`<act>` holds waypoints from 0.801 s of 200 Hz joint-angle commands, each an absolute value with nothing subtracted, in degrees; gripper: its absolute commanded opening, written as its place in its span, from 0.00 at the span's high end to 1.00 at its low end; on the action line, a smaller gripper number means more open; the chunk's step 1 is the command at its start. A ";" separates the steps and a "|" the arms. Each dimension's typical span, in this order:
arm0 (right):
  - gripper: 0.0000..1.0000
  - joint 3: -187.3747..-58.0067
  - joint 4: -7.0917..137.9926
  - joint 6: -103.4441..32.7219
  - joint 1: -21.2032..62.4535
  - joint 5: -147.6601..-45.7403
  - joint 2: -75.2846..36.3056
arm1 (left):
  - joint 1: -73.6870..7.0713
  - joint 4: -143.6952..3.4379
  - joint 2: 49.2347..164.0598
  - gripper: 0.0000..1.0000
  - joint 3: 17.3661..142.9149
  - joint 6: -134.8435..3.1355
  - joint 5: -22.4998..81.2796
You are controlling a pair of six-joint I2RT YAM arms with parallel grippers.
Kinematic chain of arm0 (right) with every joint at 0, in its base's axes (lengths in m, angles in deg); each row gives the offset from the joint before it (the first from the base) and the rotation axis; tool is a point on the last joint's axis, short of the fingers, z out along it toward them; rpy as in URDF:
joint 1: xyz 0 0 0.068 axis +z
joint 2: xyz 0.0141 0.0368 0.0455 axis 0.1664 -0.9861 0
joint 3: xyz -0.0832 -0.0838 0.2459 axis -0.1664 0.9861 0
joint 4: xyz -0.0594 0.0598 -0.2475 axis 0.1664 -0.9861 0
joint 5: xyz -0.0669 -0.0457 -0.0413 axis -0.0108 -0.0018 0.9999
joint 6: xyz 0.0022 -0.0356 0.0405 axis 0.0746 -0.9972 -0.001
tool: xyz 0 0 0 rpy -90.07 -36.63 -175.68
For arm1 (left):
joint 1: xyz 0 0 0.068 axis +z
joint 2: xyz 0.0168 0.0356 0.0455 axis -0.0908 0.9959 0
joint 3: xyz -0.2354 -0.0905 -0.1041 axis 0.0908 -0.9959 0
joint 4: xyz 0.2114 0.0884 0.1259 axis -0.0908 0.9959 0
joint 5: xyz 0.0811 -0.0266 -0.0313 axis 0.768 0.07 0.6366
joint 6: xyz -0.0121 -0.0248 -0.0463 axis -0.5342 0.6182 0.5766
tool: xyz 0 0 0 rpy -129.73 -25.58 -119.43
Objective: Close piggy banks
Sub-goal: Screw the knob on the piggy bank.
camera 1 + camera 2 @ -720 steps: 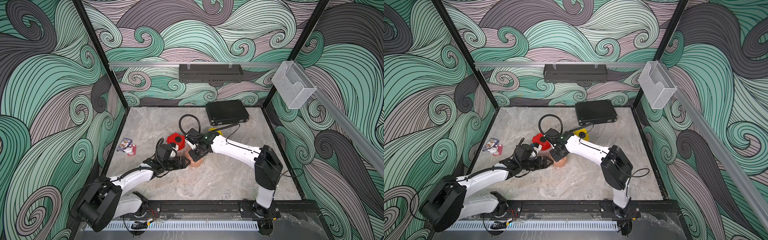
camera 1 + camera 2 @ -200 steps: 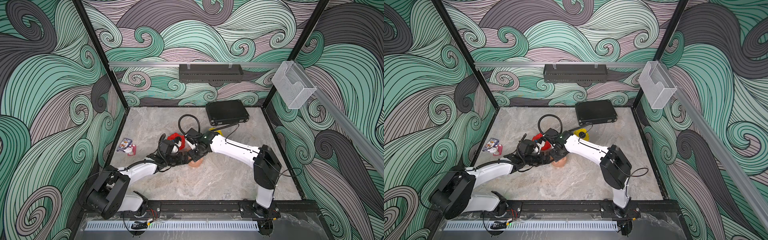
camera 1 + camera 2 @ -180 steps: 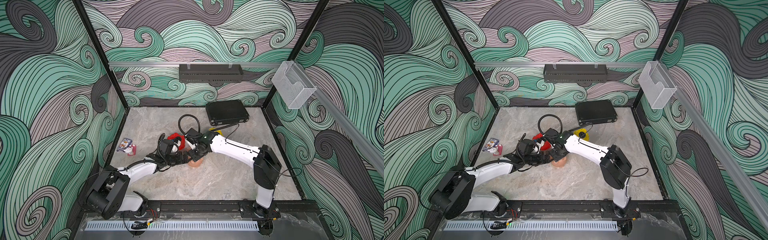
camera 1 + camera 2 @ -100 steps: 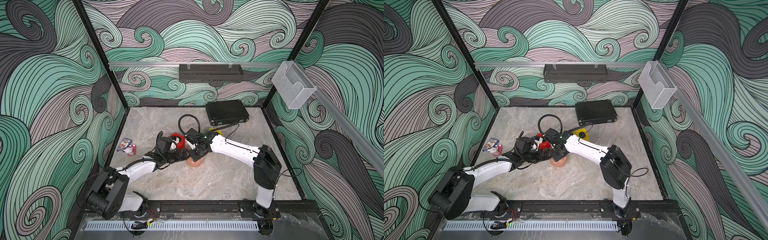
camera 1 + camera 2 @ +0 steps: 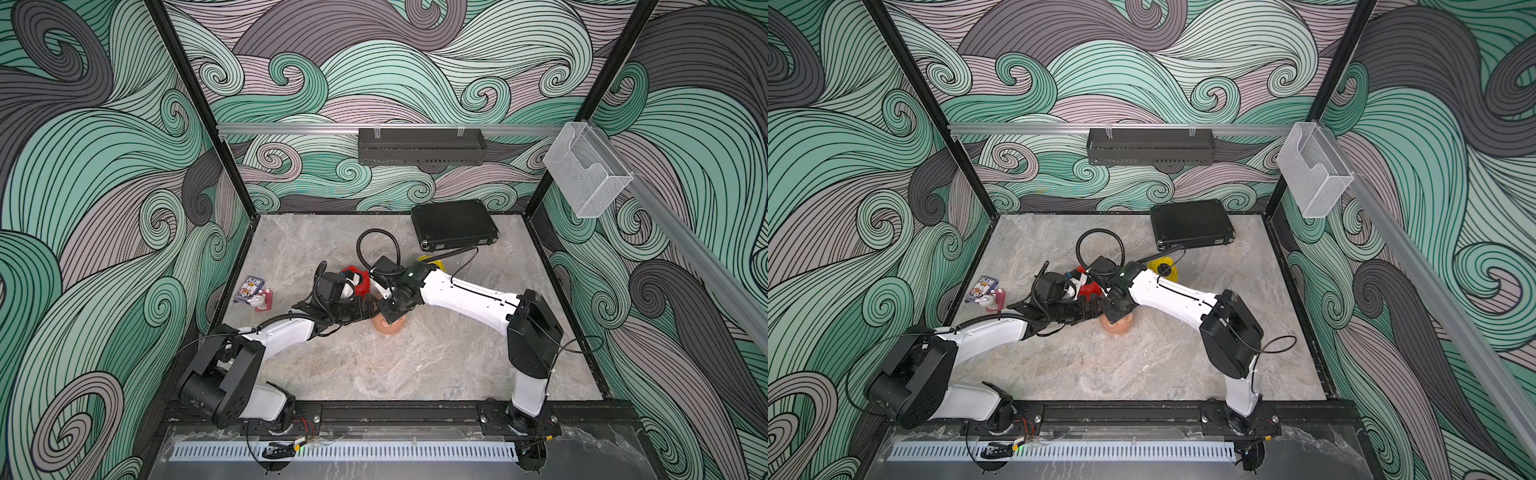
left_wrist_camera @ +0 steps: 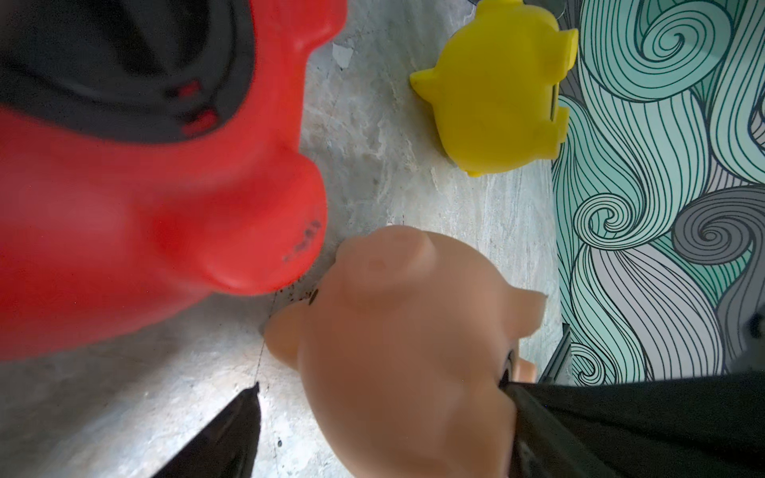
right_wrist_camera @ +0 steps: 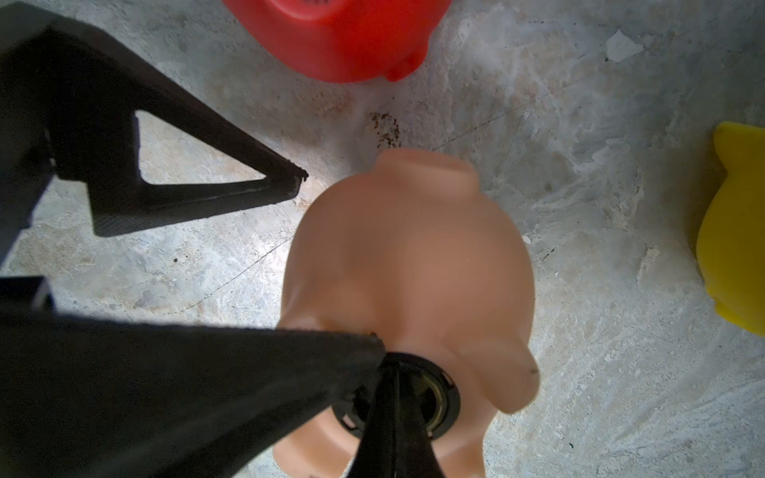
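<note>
In both top views, at the left edge of the grey marbled worktop (image 5: 436, 365) lie a small printed card pack (image 5: 248, 289) and a little pink-and-white bottle (image 5: 263, 300). Right of them, toward the middle of the frame, the left gripper (image 6: 383, 397) reaches in from the lower left. Its jaws stand wide: in the left wrist view one dark finger (image 6: 223, 438) shows at the lower middle and the other at the lower right, with the glossy peach-pink plastic piggy bank (image 6: 397, 351) between them. The lower-right finger lies against the pig's side; the other stands clear of it, so the jaws straddle the pig without clamping it.

Just above the left gripper in a top view sits the glossy red plastic piggy bank (image 5: 360, 282), its belly carrying a black round plug (image 6: 124, 70) in the left wrist view. The peach-pink pig lies belly-up at the middle of the worktop (image 5: 1116, 324), just below the red one.

The right gripper (image 7: 378, 356) comes down on it from the right, jaws closed together, tips pressed onto a black round plug (image 7: 430, 397) seated in the pink pig's belly hole.

Further right and a little higher, the glossy yellow plastic piggy bank (image 5: 1165, 268) sits apart from the others. Beyond it, at the upper right of the worktop, lies a black rectangular case (image 5: 455, 224).
</note>
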State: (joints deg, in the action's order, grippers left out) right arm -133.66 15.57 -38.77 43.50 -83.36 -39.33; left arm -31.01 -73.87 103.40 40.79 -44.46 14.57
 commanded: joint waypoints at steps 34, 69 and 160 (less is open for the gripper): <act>1.00 -131.54 14.48 -38.33 43.57 -83.96 -43.32 | -29.64 -75.09 106.62 0.17 40.60 -44.53 14.95; 1.00 -131.61 14.40 -38.29 43.60 -83.93 -43.32 | -29.55 -75.28 106.97 0.21 40.69 -44.40 14.64; 1.00 -132.10 13.98 -35.86 43.60 -83.61 -43.53 | -29.41 -75.06 106.98 0.26 40.86 -44.67 14.24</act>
State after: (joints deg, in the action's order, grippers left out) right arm -133.66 15.57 -38.09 43.50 -83.34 -39.35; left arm -30.77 -77.41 105.63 40.79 -44.51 11.90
